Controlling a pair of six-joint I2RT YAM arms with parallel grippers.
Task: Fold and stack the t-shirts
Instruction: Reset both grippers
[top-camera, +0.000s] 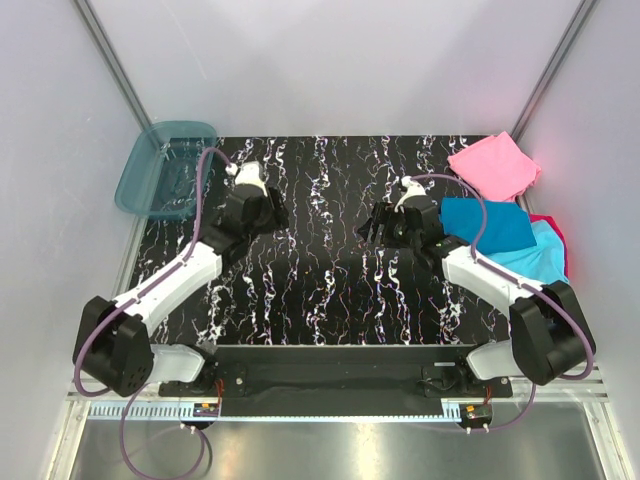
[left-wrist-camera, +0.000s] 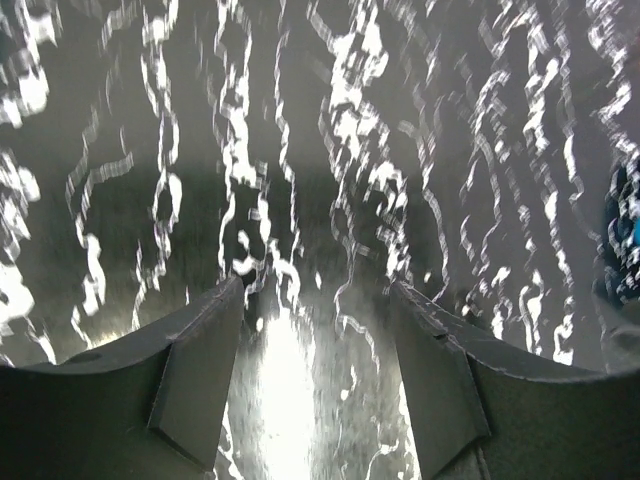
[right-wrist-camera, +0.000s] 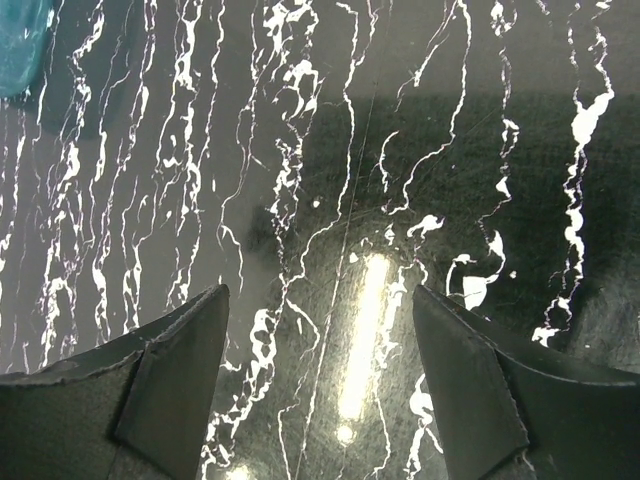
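Left jaws and right jaws both hang released, empty, over the glossy black white-veined surface (top-camera: 320, 300). At its right edge the folded teal-blue t-shirt (top-camera: 487, 223) lies on a cyan t-shirt (top-camera: 540, 262); the soft pink t-shirt (top-camera: 493, 165) sits in the far right corner, probably next: pinch every layer together, carry it flat

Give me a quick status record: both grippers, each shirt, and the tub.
left gripper: open, empty, above bare table
right gripper: open, empty, above bare table
teal-blue shirt: folded, atop the cyan shirt at the right edge
magenta-red shirt: only an edge shows under that pile
pink shirt: far right corner, not on the pile
tub: far left corner, no shirt inside
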